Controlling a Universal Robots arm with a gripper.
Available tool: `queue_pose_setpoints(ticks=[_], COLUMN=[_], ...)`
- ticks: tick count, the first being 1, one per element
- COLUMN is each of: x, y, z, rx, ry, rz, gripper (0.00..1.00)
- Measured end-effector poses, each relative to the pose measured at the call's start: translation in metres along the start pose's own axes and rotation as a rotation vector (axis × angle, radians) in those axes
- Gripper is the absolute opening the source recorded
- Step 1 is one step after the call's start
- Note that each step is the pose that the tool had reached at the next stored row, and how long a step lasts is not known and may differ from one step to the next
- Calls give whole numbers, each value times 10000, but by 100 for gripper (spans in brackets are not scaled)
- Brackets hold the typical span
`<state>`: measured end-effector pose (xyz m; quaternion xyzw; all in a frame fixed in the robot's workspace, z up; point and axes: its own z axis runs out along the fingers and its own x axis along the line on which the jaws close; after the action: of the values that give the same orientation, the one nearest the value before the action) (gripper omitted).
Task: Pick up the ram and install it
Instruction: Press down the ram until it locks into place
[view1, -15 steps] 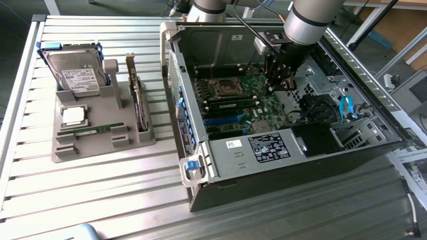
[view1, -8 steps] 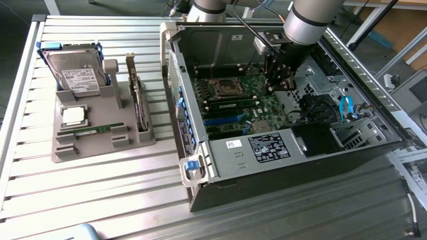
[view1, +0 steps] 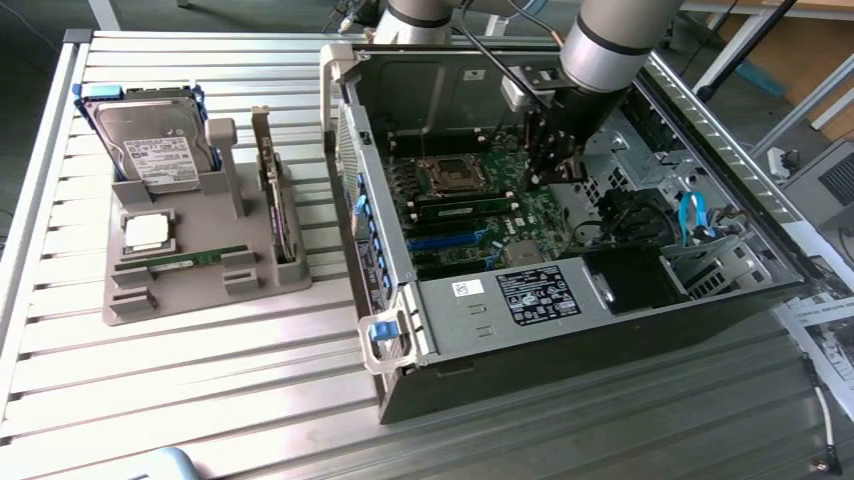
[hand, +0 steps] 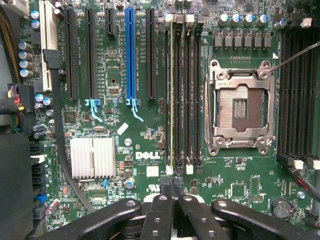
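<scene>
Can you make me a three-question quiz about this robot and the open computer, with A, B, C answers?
1. Where is the hard drive?
A. On the grey tray beside the computer
B. Inside the computer
C. In the gripper

2. What colour is the one bright long slot between the black ones?
A. Red
B. Pink
C. Blue

3. How are the gripper's fingers?
A. Wide open
B. Shut together
C. Closed around a hard drive

Answers:
1 A: the hard drive stands on the grey tray, at the exterior view's left of the computer.
2 C: the slot is blue.
3 B: the gripper is shut, just above the board.
</scene>
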<state>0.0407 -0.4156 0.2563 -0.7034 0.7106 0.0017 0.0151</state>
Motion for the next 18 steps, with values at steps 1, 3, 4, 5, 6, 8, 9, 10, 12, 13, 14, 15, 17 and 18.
queue_pose_setpoints(ticks=[1, 3, 4, 5, 6, 8, 9, 10, 12, 13, 14, 15, 17, 18], x=[0, 0, 1, 1, 1, 1, 1, 1, 1, 1, 1, 1, 1, 1], y=[2, 3, 4, 4, 4, 5, 5, 5, 5, 5, 5, 5, 5, 6], z=[4, 14, 17, 22, 25, 33, 38, 43, 49, 49, 49, 49, 49, 49], rx=[-1, 0, 0, 0, 0, 0, 0, 0, 0, 0, 0, 0, 0, 0], ry=[0, -1, 0, -1, -1, 0, 0, 0, 0, 0, 0, 0, 0, 0], rz=[-1, -1, 0, -1, -1, 0, 0, 0, -1, 0, 0, -1, 0, 1], gripper=[11, 11, 11, 11, 11, 11, 11, 11, 11, 11, 11, 11, 11, 11])
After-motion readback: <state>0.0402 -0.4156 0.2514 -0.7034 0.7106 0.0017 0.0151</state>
